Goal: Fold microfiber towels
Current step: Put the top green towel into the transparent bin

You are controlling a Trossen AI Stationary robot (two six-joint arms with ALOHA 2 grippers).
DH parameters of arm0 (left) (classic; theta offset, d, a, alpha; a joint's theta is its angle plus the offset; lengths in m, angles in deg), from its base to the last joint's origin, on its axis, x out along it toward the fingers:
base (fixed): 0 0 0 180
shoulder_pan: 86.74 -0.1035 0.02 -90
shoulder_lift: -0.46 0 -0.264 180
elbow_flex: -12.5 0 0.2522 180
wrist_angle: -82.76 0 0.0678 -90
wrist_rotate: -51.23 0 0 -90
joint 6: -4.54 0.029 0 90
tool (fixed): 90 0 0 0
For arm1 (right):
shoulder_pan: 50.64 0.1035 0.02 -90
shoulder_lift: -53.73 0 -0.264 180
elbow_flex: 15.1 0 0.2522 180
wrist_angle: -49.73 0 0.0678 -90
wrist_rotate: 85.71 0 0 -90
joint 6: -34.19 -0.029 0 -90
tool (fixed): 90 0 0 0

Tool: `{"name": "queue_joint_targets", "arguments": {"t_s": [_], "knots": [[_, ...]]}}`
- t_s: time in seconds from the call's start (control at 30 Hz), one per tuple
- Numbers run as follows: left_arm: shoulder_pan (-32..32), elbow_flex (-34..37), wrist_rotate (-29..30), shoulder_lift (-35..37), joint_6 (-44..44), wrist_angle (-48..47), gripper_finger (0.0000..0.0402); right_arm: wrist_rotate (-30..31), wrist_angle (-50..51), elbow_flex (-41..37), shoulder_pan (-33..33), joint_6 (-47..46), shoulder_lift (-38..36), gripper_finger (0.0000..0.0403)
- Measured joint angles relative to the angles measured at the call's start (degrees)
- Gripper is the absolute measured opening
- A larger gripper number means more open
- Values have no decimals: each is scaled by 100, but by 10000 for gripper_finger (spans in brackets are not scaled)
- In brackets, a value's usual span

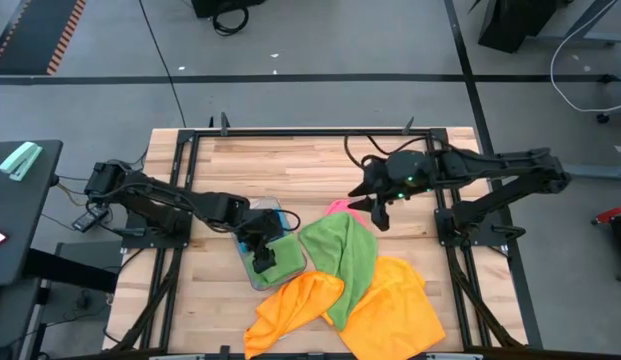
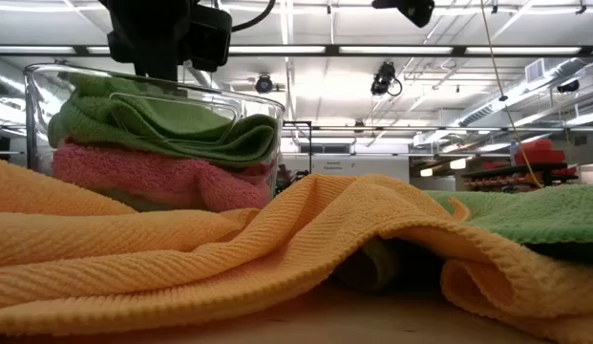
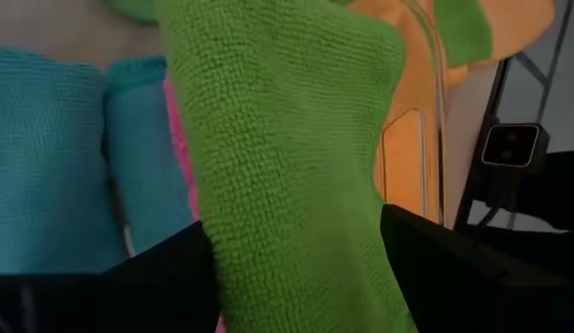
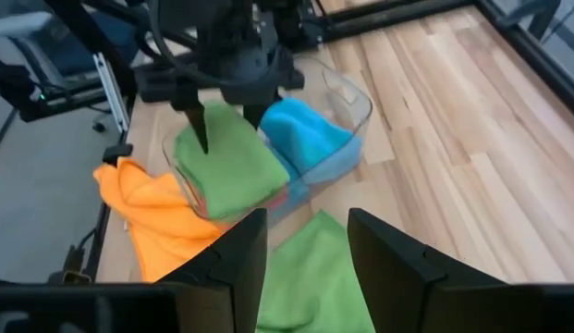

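Now the left gripper [image 4: 226, 125], jaws spread, is hovering over the folded green towel [image 4: 229, 171], apparently stacking it in the tray [image 4: 356, 97]; right gripper [image 1: 378, 213] jaws partly parted, empty.

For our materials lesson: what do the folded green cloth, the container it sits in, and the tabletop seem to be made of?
Folded green cloth: apparently microfiber, matte, with a nubby looped pile seen in the left wrist view. Clear rectangular tray: likely rigid plastic, glossy and see-through, since the cloths show through its wall. Pale wooden tabletop: wood, smooth, with joined planks and visible grain.
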Motion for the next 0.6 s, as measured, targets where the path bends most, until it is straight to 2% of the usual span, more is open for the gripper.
{"name": "queue_joint_targets", "arguments": {"t_s": [0.17, 0.33, 0.6], "knots": [[240, 321, 3, -83, -397, 292, 272, 2, -276, 0, 2, 32, 31, 161], [409, 506, -20, -76, -912, 1018, 272, 2, -300, 0, 4, 27, 31, 161], [380, 484, 75, -34, -1007, 684, 272, 2, -405, 0, 4, 121, 31, 161]]}}
